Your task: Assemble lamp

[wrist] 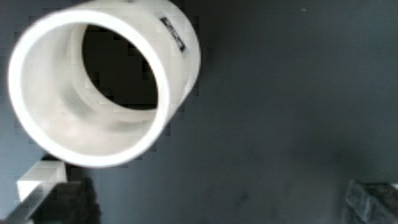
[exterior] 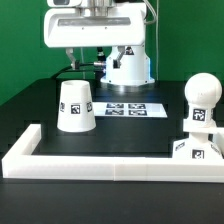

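white truncated-cone plastic shade (exterior: 77,105) upright on black table (exterior: 140,135), round-headed white bulb (exterior: 202,103) on angular base (exterior: 197,146), gripper (wrist: 214,205) spread wide, empty

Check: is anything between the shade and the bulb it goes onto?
Nothing visible does. The shade stands apart from the bulb, which is seated on the base, with only bare table between them.

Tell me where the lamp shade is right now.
The shade stands on the black table on the exterior view's left, left of the marker board and behind the white border rail. The wrist view looks into its open mouth.
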`<state>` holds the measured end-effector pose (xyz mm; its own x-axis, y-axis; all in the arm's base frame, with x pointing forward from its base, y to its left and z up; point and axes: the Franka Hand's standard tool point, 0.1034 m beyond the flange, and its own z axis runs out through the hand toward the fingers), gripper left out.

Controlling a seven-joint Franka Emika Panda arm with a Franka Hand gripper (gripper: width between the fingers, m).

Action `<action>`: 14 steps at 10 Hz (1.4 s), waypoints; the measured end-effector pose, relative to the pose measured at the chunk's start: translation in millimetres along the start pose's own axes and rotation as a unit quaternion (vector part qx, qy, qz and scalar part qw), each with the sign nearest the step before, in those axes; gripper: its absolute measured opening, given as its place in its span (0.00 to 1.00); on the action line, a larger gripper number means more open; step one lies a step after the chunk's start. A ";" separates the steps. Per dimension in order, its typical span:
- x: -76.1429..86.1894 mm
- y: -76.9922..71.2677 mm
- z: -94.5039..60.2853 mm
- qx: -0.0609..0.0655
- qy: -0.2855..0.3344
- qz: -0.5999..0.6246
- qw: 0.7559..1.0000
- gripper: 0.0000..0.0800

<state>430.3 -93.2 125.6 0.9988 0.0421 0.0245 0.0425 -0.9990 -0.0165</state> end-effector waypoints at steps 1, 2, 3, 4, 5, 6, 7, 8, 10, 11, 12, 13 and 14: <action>-7.0 -0.1 7.1 -0.002 0.003 0.002 1.000 0.87; -11.6 0.8 13.6 -0.005 0.005 0.001 1.000 0.87; -13.7 2.2 18.1 -0.004 0.003 -0.003 1.000 0.87; -15.5 3.6 21.7 -0.005 0.000 -0.009 1.000 0.87; -17.0 5.2 25.0 -0.006 -0.002 -0.013 1.000 0.87; -17.9 5.8 27.3 -0.007 -0.004 -0.014 1.000 0.87; -19.2 6.8 30.6 -0.009 -0.003 -0.021 1.000 0.87; -21.0 8.6 35.3 -0.011 -0.001 -0.021 1.000 0.87; -24.9 12.7 46.0 -0.018 -0.002 -0.021 1.000 0.84; -23.9 12.6 45.4 -0.017 -0.002 -0.021 1.000 0.63; -23.0 12.7 44.7 -0.018 0.000 -0.021 1.000 0.38; -22.5 12.8 44.5 -0.018 0.000 -0.021 1.000 0.38; -22.3 12.9 44.4 -0.018 0.000 -0.021 1.000 0.21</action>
<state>409.6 -106.3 80.5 0.9961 0.0846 0.0247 0.0841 -0.9963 0.0200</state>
